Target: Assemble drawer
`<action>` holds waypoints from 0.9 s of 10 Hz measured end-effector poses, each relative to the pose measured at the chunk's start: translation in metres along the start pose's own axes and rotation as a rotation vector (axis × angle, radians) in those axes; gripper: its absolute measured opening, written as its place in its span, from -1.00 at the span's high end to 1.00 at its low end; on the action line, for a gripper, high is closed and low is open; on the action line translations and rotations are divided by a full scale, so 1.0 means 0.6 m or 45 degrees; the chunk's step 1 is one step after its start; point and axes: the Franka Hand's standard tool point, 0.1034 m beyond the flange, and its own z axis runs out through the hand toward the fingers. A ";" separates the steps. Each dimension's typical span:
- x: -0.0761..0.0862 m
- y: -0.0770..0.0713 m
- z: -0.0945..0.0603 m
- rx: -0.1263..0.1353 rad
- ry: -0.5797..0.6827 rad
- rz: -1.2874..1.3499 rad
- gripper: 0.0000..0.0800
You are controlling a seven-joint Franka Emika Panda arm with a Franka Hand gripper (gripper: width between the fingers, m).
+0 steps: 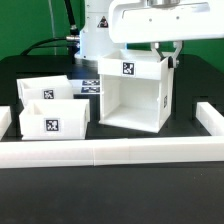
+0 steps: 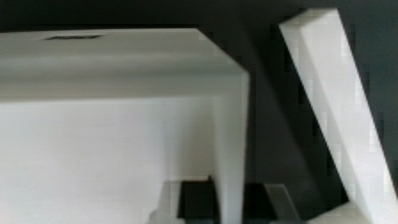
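At the upper right edge of the large white plastic open-fronted case (image 1: 135,100), mid-table, the gripper (image 1: 168,52) straddles the side wall. Its dark fingers (image 2: 192,203) sit narrowly apart against both faces; they clamp it. Toward the exterior view's left stand a white open-topped far tray (image 1: 45,90) and near tray (image 1: 55,120). A low white rail (image 1: 110,153) borders the near side. Black-and-white square tags (image 1: 128,69) mark case and near tray.
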 end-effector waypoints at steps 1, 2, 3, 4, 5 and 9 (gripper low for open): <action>0.024 -0.004 0.001 0.005 0.010 0.013 0.90; 0.044 -0.008 0.001 0.010 0.020 0.023 0.90; 0.060 -0.012 0.001 0.014 0.025 0.047 0.90; 0.074 -0.017 -0.002 0.023 0.029 0.086 0.90; 0.080 -0.019 -0.001 0.027 0.033 0.094 0.90; 0.077 -0.029 -0.004 0.058 0.020 0.358 0.90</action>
